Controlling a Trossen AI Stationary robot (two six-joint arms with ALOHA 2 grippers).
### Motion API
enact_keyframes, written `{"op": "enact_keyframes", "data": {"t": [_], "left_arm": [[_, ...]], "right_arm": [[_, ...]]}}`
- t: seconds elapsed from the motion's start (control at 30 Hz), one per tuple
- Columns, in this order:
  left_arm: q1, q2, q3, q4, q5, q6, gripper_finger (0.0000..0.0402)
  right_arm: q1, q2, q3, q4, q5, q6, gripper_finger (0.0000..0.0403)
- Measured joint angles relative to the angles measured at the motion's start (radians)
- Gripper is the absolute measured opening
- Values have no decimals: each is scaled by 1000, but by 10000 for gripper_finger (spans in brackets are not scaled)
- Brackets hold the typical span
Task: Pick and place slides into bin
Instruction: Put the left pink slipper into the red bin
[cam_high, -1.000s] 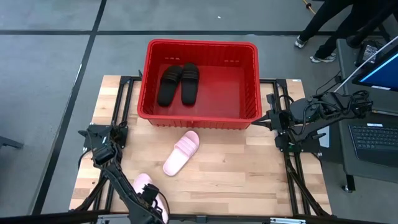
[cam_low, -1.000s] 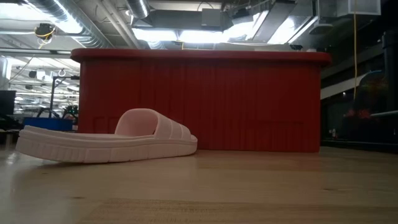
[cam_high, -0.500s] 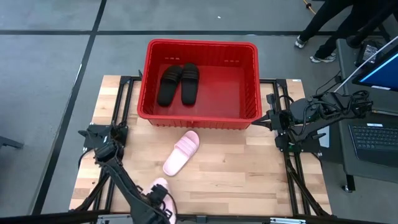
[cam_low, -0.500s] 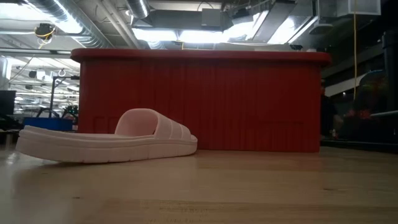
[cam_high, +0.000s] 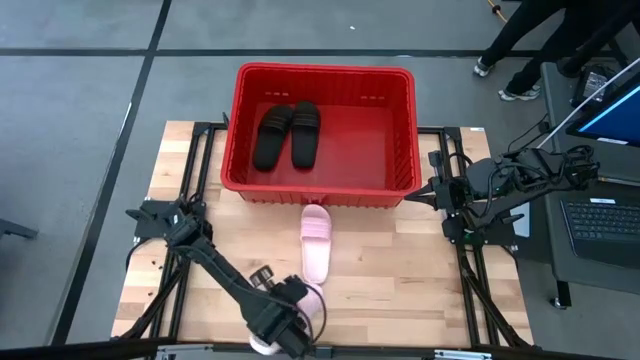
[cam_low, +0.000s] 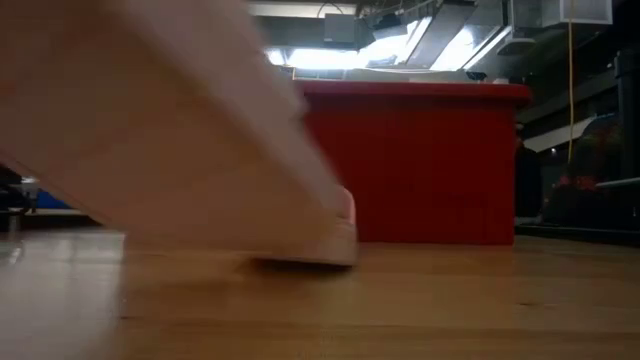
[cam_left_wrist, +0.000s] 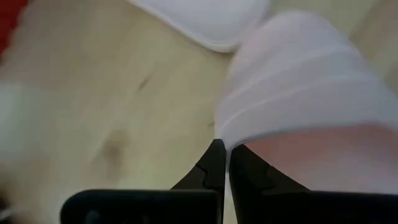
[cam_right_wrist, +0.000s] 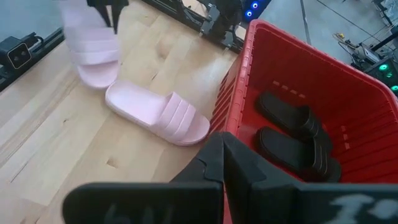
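I've got the left gripper (cam_high: 283, 322) at the tabletop's (cam_high: 400, 270) near edge, jaws clamped on a pale pink slide's strap (cam_left_wrist: 292, 93). The red bin (cam_high: 405, 150) lies straight ahead beyond the other pink slide (cam_high: 316, 241), which points lengthwise at it; right gripper (cam_high: 425, 193) waits shut beside the bin.

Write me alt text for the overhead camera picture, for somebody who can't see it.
Overhead: the left pincer, shut on a pale pink slide, carries it low over the wooden table. A second pink slide lies just in front of the red bin, which holds two black slides. The right pincer waits beside the bin.
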Motion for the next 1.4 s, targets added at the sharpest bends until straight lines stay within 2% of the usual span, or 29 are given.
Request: {"op": "enact_keyframes", "data": {"t": [0.2, 0.47, 0.73, 0.9, 1.07, 1.4], "left_arm": [[27, 0, 64, 50, 4, 117, 2], [16, -2, 226, 46, -5, 117, 2], [57, -8, 260, -4, -224, 187, 2], [131, -9, 260, -63, -301, 199, 2], [219, -9, 260, -57, -414, 291, 2], [316, -55, 260, 17, -464, 450, 2]], "right_arm": [[0, 0, 0, -11, 0, -1, 3], [0, 0, 0, -27, 0, -2, 3], [0, 0, 0, -27, 0, -1, 3], [0, 0, 0, -19, 0, 5, 3], [0, 0, 0, 25, 0, 4, 15], [0, 0, 0, 101, 1, 3, 25]]}}
